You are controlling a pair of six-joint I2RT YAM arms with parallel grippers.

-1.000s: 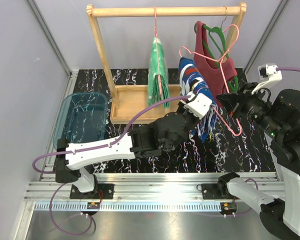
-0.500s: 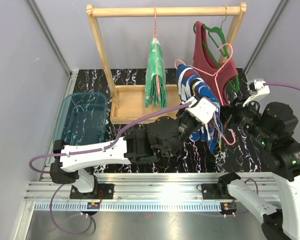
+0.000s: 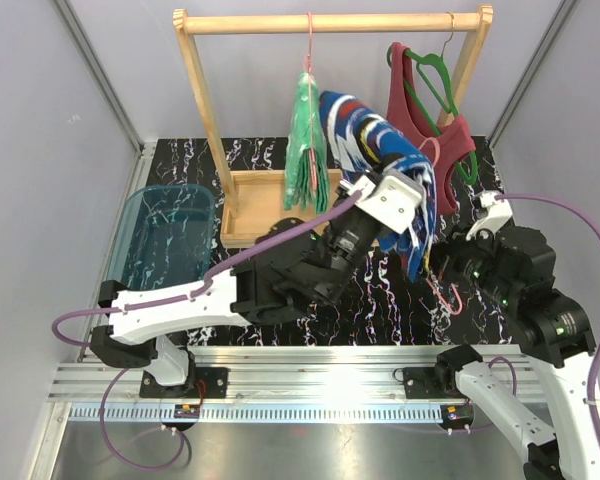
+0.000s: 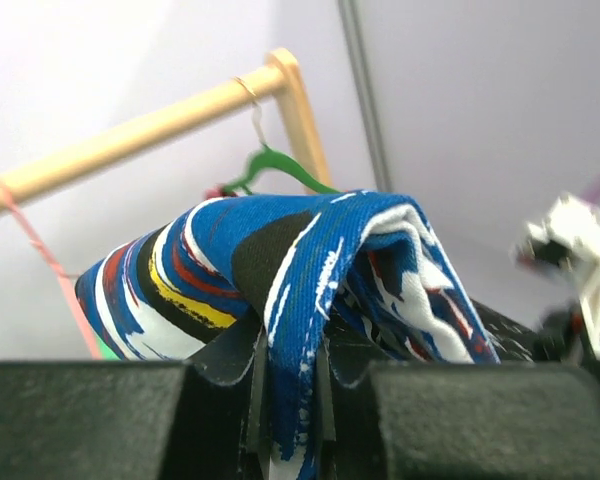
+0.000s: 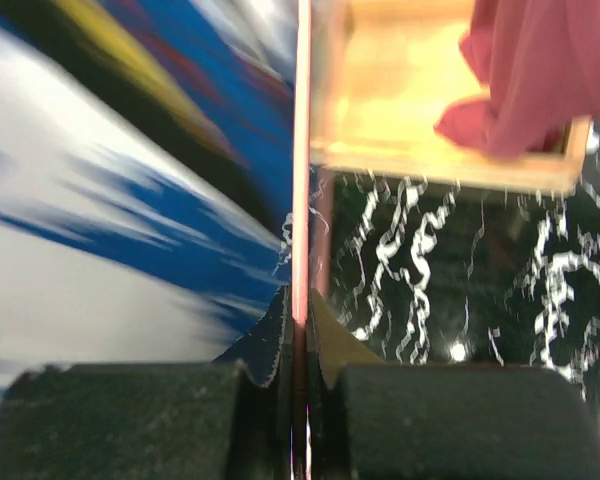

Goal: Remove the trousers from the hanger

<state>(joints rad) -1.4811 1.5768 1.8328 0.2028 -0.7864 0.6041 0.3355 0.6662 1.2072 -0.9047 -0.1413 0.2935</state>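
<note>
My left gripper is shut on the blue trousers with red, white and black patches and holds them raised in front of the rack. In the left wrist view the cloth is pinched between the fingers of that gripper. My right gripper is shut on the thin pink hanger, low and to the right of those trousers. The right wrist view shows the hanger wire between the closed jaws of that gripper, with the blue cloth to its left. The green-and-white trousers hang from the rail on another pink hanger.
The wooden rack with its tray base stands at the back. A maroon tank top hangs on a green hanger at the rail's right end. A teal bin sits on the left of the black marbled table.
My left gripper has lifted the blue trousers up. My right gripper has drawn the pink hanger down and toward the near edge, so it now sits below the cloth.
</note>
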